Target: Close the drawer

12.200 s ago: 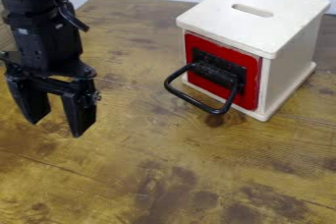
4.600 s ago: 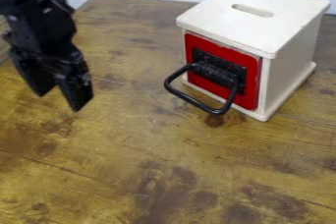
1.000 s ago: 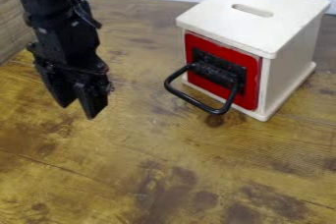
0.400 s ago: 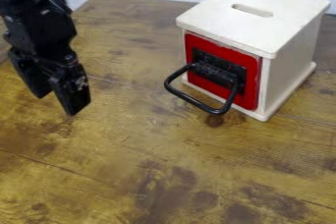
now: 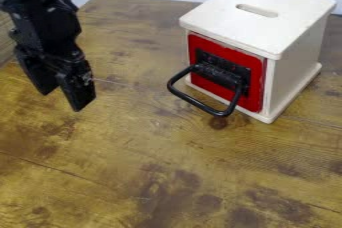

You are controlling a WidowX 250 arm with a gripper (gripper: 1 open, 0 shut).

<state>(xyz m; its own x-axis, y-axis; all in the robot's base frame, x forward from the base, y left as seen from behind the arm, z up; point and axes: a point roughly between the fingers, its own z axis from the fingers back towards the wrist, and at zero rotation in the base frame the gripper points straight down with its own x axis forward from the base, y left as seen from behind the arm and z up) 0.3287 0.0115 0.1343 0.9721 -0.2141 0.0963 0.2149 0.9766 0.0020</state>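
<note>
Over on the left side of the table [image 5: 160,182], the black arm comes down from the top corner with its gripper [image 5: 64,84] pointing at the wood, tilted a little. Its fingers [image 5: 80,92] stand apart and have nothing between them, hanging just above the tabletop. Bare, stained wood lies between the gripper and the drawer [image 5: 230,70], so the two are well apart. That red-fronted drawer sits in a pale wooden box [image 5: 261,27] at the upper right, its black wire handle [image 5: 203,94] reaching forward above the table. How far the drawer stands out from the box is hard to judge from this angle. The arm's upper part is cut off by the picture's edge, and the fingers blur together against the dark body.
</note>
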